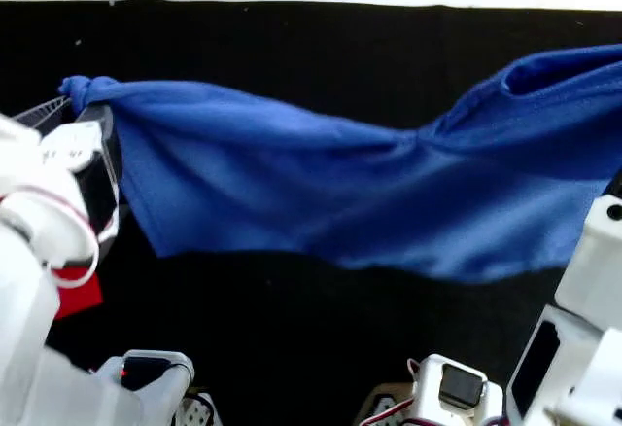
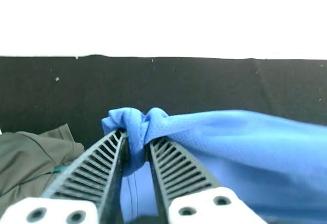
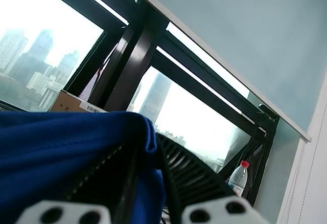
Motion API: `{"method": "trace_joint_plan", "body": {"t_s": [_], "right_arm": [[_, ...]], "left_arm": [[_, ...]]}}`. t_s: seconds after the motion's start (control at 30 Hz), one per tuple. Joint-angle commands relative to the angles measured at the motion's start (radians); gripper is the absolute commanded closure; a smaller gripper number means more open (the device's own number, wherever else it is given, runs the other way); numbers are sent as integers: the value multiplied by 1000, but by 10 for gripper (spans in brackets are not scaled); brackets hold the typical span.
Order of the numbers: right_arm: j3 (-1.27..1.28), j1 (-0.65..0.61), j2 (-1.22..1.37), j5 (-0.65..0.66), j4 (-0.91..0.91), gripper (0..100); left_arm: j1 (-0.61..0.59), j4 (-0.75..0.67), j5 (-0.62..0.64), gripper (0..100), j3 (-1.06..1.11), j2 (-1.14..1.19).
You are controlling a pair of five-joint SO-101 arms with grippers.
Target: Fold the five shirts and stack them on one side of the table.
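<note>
A blue shirt (image 1: pixel 360 188) hangs stretched in the air across the black table (image 1: pixel 292 47), held at both ends. My left gripper (image 2: pixel 135 139) is shut on a bunched corner of the blue shirt (image 2: pixel 245 142), at the left of the high view (image 1: pixel 83 95). My right gripper (image 3: pixel 148 147) is shut on the other end of the blue shirt (image 3: pixel 56 152), up at the right edge of the high view, and it points upward toward windows. A grey-green shirt (image 2: pixel 25 157) lies on the table beside the left gripper.
A red item (image 1: pixel 78 295) lies on the table under the left arm. The arm bases (image 1: pixel 447 387) stand along the near edge. A bottle (image 3: pixel 237 178) stands in the room behind.
</note>
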Motion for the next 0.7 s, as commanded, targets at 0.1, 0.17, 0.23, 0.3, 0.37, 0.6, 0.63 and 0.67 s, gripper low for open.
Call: {"method": "trace_joint_plan", "body": {"t_s": [0.1, 0.17, 0.23, 0.3, 0.37, 0.6, 0.63, 0.67], "right_arm": [[-24, 15, 45, -12, -4, 993], [-42, 15, 74, -12, -27, 993], [-90, 16, 105, -12, -35, 993], [-140, 15, 127, -12, -35, 993], [-183, 15, 139, -12, -35, 993], [-288, 15, 140, -12, 44, 993], [-309, 15, 140, -12, 67, 993], [-326, 15, 140, -12, 87, 993]], "left_arm": [[-13, 2, 5, 991, 110, -4], [-13, 2, 5, 991, 202, -5], [-13, 2, 3, 991, 295, -8], [-13, 2, 3, 991, 358, -15], [-13, 2, 3, 991, 364, -15], [-13, 2, 6, 991, 254, -99], [-13, 2, 6, 991, 234, -124], [-13, 2, 6, 991, 217, -150]]}}
